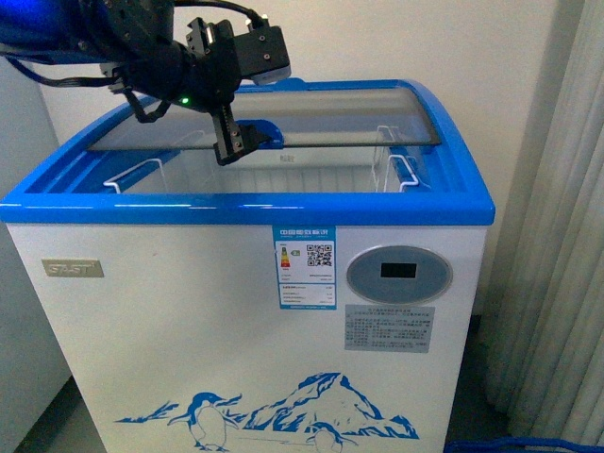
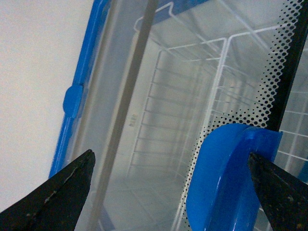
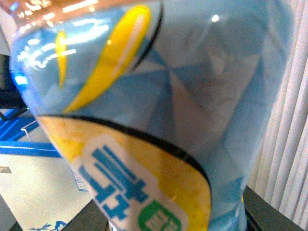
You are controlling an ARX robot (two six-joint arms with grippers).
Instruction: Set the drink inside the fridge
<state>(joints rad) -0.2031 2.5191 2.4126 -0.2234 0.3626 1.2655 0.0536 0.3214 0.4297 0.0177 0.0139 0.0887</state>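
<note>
Standing at the centre of the front view, the fridge is a white chest unit with a blue rim, a penguin-and-mountain graphic low on its front wall and an oval grey display panel beside an energy label. The curved glass lid covers the rear part of the opening, and the front part is uncovered. White wire baskets hang inside.

The left gripper reaches down from the upper left to the front edge of the glass. Its jaws are released and spread wide, with the blue lid handle between them, close to one fingertip.

The drink fills the right wrist view, outside the fridge, which shows behind it. Only its blue label with yellow marks is legible. The right gripper is mostly hidden behind the bottle. Dark finger parts flank its lower edge, so the jaws appear to be grasping the drink.
</note>
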